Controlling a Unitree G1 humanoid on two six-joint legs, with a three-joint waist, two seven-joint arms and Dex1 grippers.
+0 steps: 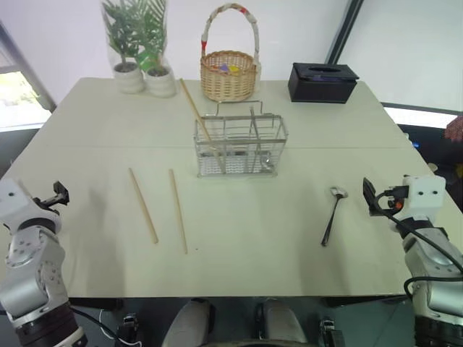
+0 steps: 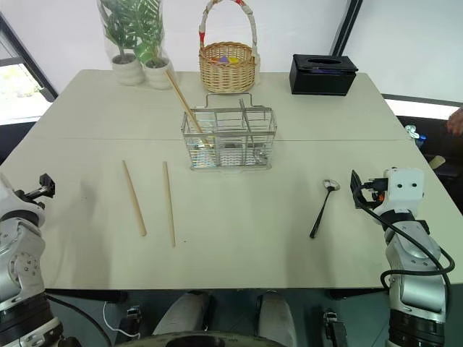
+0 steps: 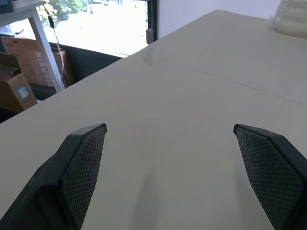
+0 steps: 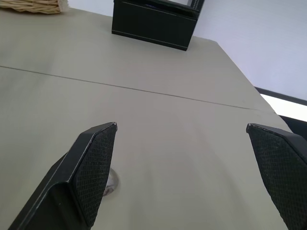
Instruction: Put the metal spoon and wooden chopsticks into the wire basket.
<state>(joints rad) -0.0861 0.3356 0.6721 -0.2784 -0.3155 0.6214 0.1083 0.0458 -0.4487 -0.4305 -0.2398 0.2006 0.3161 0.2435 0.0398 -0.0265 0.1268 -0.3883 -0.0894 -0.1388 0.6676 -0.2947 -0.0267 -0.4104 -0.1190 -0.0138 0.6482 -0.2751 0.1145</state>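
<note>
The wire basket point(image 1: 240, 144) stands at the table's middle, toward the back. One wooden chopstick point(image 1: 197, 112) leans in its left compartment, and two more wooden chopsticks point(image 1: 143, 205) point(image 1: 178, 210) lie flat in front of it to the left. The metal spoon point(image 1: 334, 215) lies at the front right, bowl pointing away. My right gripper point(image 1: 370, 196) hovers open and empty just right of the spoon; the spoon's bowl point(image 4: 111, 182) peeks out beside one finger in the right wrist view. My left gripper point(image 3: 169, 128) is open and empty over bare table near the left edge, well left of the chopsticks.
A round wicker basket point(image 1: 229, 72) with a tall handle, a black tissue box point(image 1: 323, 82) and two potted plants point(image 1: 141, 76) line the back of the table point(image 1: 253, 260). Past the table's left edge are a window and cardboard boxes point(image 3: 19, 91).
</note>
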